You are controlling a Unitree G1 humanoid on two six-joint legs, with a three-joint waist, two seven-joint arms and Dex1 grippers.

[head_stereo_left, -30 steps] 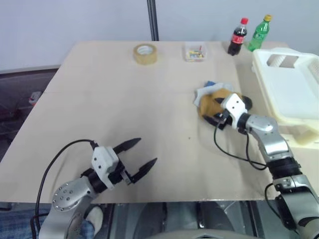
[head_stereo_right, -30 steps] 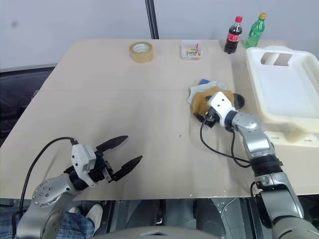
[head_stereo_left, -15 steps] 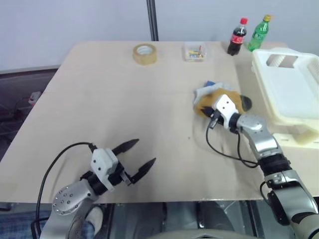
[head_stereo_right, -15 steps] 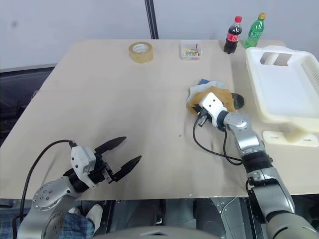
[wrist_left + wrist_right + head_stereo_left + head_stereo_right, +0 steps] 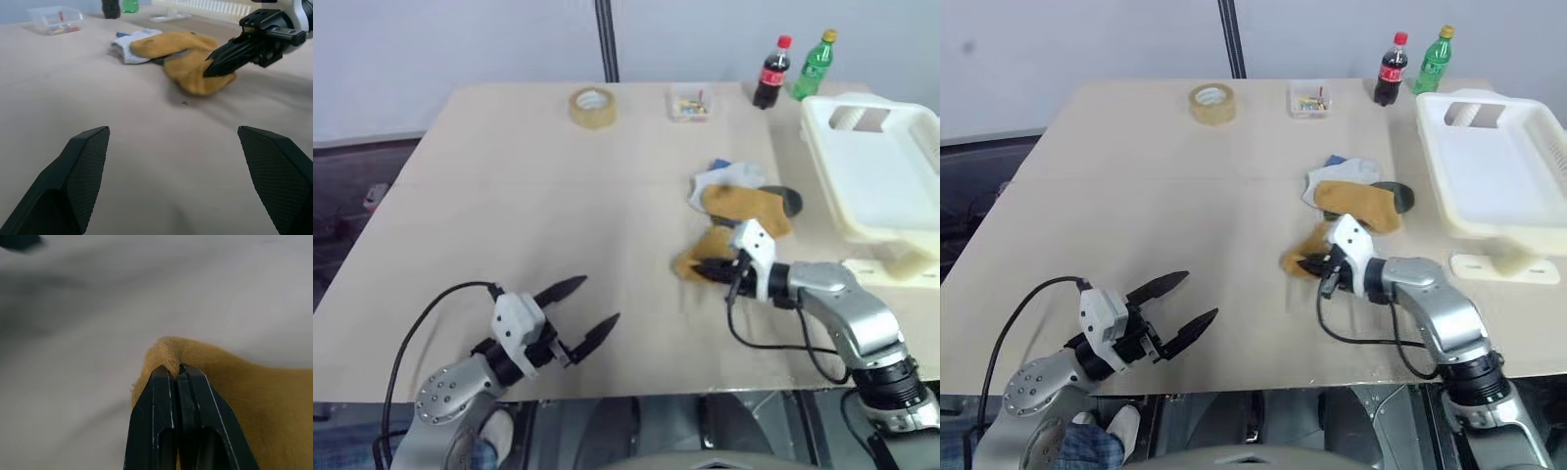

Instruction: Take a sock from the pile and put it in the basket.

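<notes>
On the table [image 5: 509, 166], head views: your right gripper [image 5: 705, 268] is pressed together on a fold of a mustard sock [image 5: 695, 257], which lies stretched toward you from the pile [image 5: 739, 196]. Pile sits mid-table, white, blue and dark socks plus a 2nd mustard one. Basket [image 5: 881, 176] stands well apart to the right of the pile, nothing visible inside it. Left gripper [image 5: 589, 308] hangs spread wide near the front edge, holding nothing. Tape roll [image 5: 592, 106], small clear box [image 5: 690, 102] and 2 bottles [image 5: 788, 70] line the far edge, out of the way.

Left wrist view: the sock shows bunched just ahead of the pile, right gripper's closed fingers [image 5: 230, 51] biting its near end. Most of the sock rests on the table.

Right wrist view: the 2 black fingers meet with a pinch of mustard fabric [image 5: 205, 362] between them. Grip looks shallow, only a ridge of cloth.

Step in hand, as I judge it: sock grasped, already being pulled away from the pile. Next you need to draw it clear of the other socks, ahead of any carry to the basket. Watch for the thin pinch slipping.
</notes>
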